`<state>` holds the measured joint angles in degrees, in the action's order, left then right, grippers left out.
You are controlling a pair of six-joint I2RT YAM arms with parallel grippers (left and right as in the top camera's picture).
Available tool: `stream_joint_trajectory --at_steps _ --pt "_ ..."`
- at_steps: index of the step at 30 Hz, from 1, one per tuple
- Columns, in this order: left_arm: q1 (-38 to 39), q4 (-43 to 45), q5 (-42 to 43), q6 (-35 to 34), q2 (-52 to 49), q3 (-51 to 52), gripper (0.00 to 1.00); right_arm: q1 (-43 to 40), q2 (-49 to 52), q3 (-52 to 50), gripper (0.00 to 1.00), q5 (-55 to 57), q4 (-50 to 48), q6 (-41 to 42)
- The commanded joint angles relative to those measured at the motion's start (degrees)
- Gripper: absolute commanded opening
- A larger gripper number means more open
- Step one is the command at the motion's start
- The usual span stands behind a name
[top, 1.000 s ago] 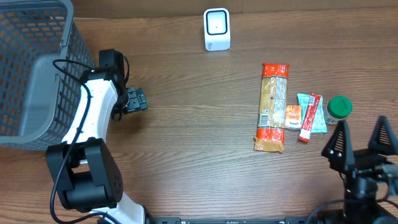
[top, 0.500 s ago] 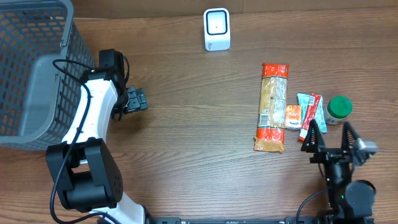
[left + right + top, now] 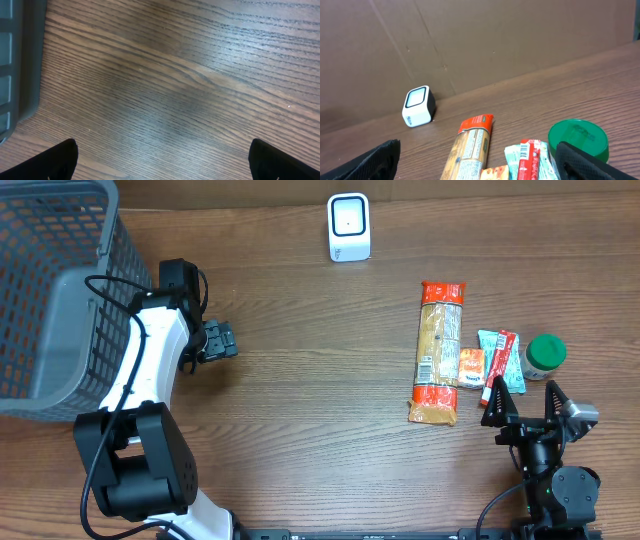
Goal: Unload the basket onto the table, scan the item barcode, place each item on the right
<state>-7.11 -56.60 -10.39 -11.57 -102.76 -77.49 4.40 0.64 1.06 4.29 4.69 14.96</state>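
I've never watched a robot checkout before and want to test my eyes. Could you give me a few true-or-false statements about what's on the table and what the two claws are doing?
1. The white scanner stands alone at the far side of the table, apart from the groceries. True.
2. The right gripper grips the pasta packet. False: it is open and empty, close to the groceries, and the packet lies flat on the table.
3. The green-lidded jar sits at the right end of the grocery row. True.
4. The left gripper is shut on a small packet. False: it is open and empty, over bare wood beside the basket.
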Motion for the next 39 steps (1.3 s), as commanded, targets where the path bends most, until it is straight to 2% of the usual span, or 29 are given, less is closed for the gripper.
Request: stream_joint_trajectory --at_steps 1,13,18,24,28,31,36,39 --pt "0.4 0.1 -0.5 0.9 1.2 -0.2 1.0 -0.3 -0.4 -0.6 1.0 -0.1 -0.3 -0.2" --pt "0.4 0.1 -0.5 0.9 1.0 -0.2 1.0 -0.4 -0.4 -0.6 1.0 -0.1 -0.3 -0.2" --pt "0.4 0.0 -0.5 0.9 5.5 -0.2 1.0 -0.4 -0.4 -0.6 1.0 -0.1 -0.3 -0.2" --pt "0.4 0.1 -0.5 0.9 23.3 -0.2 1.0 -0.3 -0.4 -0.6 1.0 -0.1 -0.3 -0.2" --pt "0.4 0.1 -0.5 0.9 42.8 -0.2 1.0 -0.4 -0.4 -0.6 1.0 -0.1 -0.3 -0.2" --pt "0.4 0.0 -0.5 0.9 52.5 -0.2 1.0 -0.4 -0.4 -0.6 1.0 -0.1 -0.3 -0.2" --pt "0.4 0.0 -0.5 0.9 65.2 -0.2 1.0 -0.4 -0.4 -0.6 1.0 -0.1 -0.3 -0.2" --pt "0.5 -0.6 -0.5 0.9 69.2 -0.2 1.0 -0.3 -0.4 -0.6 1.0 -0.1 -0.3 -0.2"
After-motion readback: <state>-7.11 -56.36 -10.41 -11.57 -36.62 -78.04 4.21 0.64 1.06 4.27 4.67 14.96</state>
